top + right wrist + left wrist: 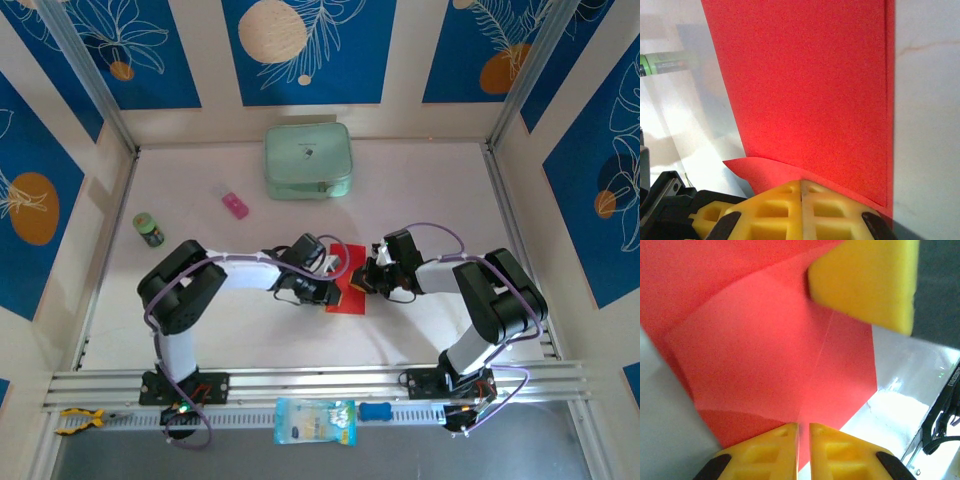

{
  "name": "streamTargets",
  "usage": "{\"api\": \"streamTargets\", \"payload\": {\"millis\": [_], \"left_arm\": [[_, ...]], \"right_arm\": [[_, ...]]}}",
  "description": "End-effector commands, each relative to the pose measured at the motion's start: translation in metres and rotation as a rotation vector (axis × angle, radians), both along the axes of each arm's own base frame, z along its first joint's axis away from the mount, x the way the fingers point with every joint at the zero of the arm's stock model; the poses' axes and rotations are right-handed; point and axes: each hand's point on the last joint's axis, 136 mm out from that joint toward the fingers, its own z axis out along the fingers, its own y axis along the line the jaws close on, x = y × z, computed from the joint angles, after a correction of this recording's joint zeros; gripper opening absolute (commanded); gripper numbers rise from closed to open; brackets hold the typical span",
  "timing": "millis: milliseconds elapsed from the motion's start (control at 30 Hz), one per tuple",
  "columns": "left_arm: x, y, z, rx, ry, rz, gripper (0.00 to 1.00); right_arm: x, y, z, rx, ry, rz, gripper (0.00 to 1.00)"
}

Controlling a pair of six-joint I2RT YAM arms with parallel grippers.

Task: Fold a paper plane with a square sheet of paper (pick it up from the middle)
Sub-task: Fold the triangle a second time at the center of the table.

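The square sheet of paper point(352, 292) is bright red and lies partly folded on the white table, between my two grippers. In the left wrist view the sheet point(765, 340) shows a centre crease running down into my left gripper point(803, 426). Its yellow jaws stand a sliver apart with red paper in the gap. A yellow finger point(865, 280) of the other arm presses in at the top right. My right gripper point(801, 182) has its jaws pressed together on the near edge of the sheet point(810, 75), which curls up at the tips. From above, the left gripper point(335, 288) and right gripper point(368, 282) face each other across the paper.
A pale green case point(307, 160) sits at the back centre. Left of it are a small pink block point(235, 205) and a green bottle point(149, 229). A blue packet point(314, 420) and a yellow tool point(78, 420) lie by the front rail. Walls enclose the table.
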Motion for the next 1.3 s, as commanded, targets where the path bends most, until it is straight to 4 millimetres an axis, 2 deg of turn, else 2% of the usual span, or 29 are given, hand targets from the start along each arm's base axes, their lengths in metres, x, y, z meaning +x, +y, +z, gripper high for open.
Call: {"api": "streamTargets", "payload": {"millis": [0,200,500,733,900,1000,1100,1267], "left_arm": [[-0.019,0.018,-0.009,0.066,0.030,-0.027,0.13],[-0.031,0.037,-0.024,0.126,0.053,-0.020,0.11],[-0.038,0.054,-0.029,0.190,0.043,-0.030,0.09],[-0.045,0.063,-0.029,0.194,0.040,-0.023,0.08],[-0.042,0.066,-0.022,0.196,0.010,-0.012,0.06],[-0.036,0.054,-0.001,0.120,-0.019,-0.005,0.04],[-0.021,0.040,0.022,0.058,-0.068,0.005,0.05],[0.013,0.017,0.038,0.001,-0.115,0.036,0.08]], "right_arm": [[-0.017,-0.020,-0.028,-0.103,0.110,-0.033,0.00],[-0.017,-0.022,-0.027,-0.105,0.110,-0.035,0.00],[-0.016,-0.021,-0.024,-0.100,0.102,-0.032,0.00],[-0.015,-0.021,-0.023,-0.097,0.098,-0.029,0.00],[-0.014,-0.019,-0.021,-0.089,0.094,-0.023,0.00],[-0.013,-0.016,-0.018,-0.074,0.084,-0.014,0.00],[-0.011,-0.015,-0.014,-0.061,0.071,-0.005,0.00],[-0.011,-0.014,-0.013,-0.059,0.069,-0.001,0.00]]}}
